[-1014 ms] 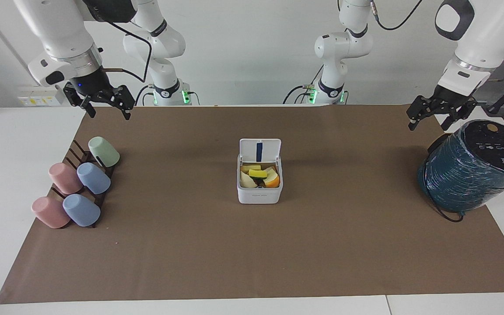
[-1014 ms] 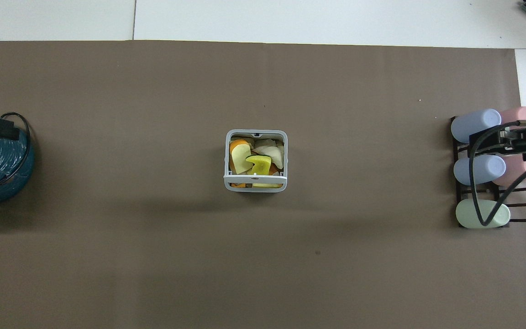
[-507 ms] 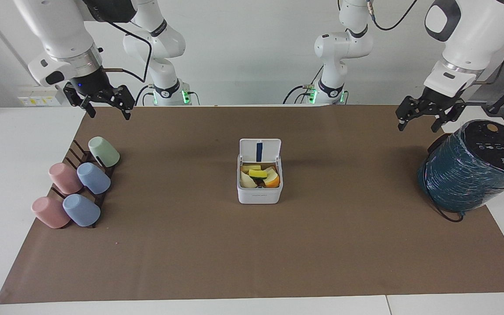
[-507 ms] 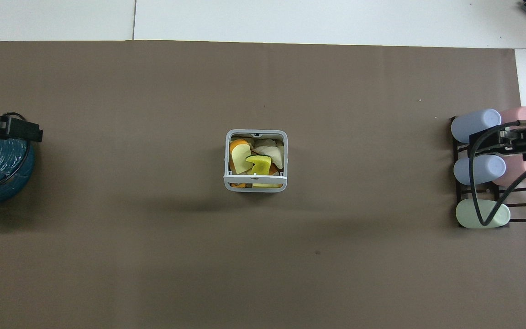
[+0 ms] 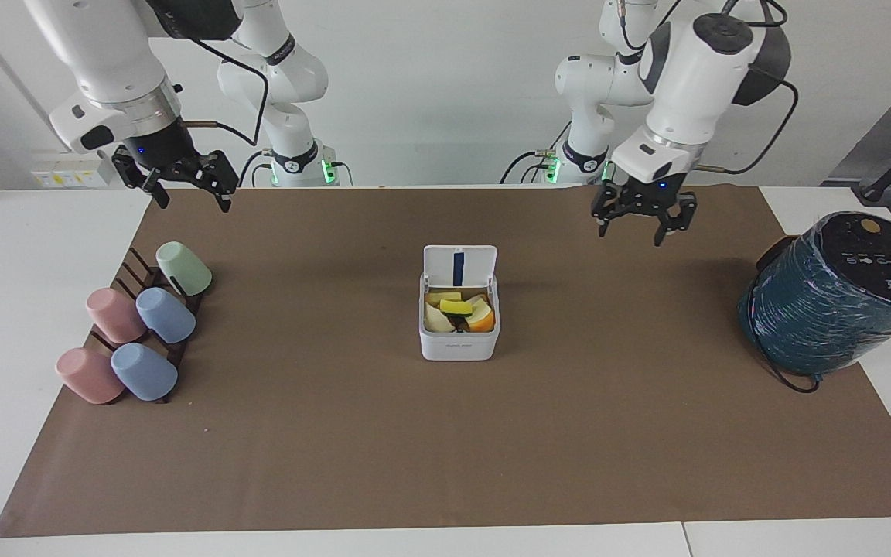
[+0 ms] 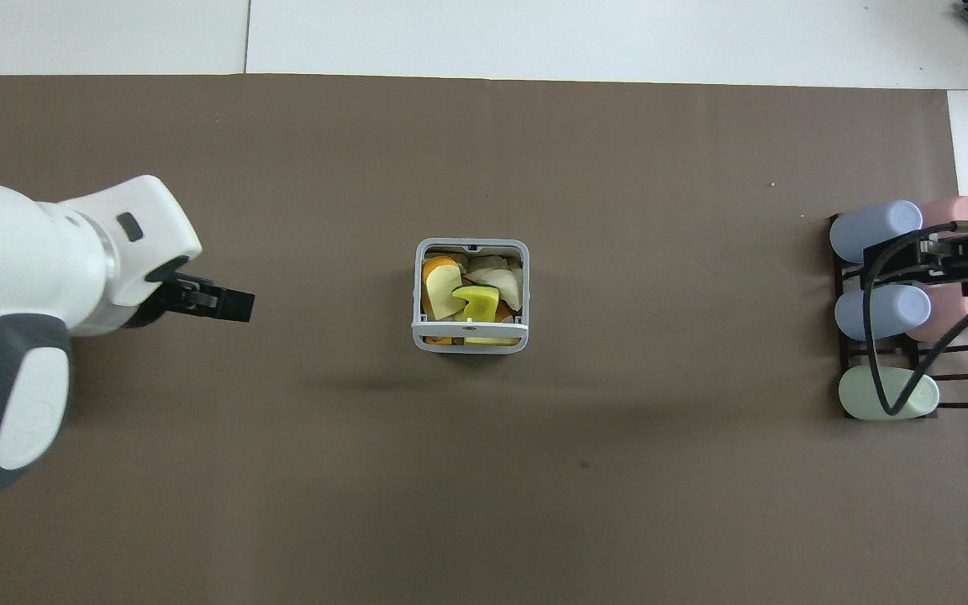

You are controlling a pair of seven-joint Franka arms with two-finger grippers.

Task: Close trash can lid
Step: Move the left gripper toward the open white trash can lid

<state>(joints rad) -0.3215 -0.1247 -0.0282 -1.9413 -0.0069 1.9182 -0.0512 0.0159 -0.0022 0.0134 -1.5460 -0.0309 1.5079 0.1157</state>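
Observation:
The white trash can (image 5: 459, 344) stands in the middle of the brown mat, filled with yellow and orange scraps (image 5: 457, 309). Its lid (image 5: 459, 266) stands upright at the can's edge nearer to the robots, with the blue-striped underside showing. In the overhead view the can's rim (image 6: 417, 290) shows and the lid (image 6: 469, 324) is edge-on. My left gripper (image 5: 629, 234) is open and empty, up over the mat between the can and the teal cylinder; it also shows in the overhead view (image 6: 236, 305). My right gripper (image 5: 192, 203) waits open over the cup rack (image 6: 912, 259).
A dark rack with several pastel cups (image 5: 136, 333) lies at the right arm's end of the mat (image 6: 887, 311). A large teal wrapped cylinder (image 5: 832, 298) stands at the left arm's end. The brown mat (image 5: 445, 449) covers the table.
My left arm has swung from beside the teal cylinder toward the trash can, staying open. The right arm, the can and the lid have not moved.

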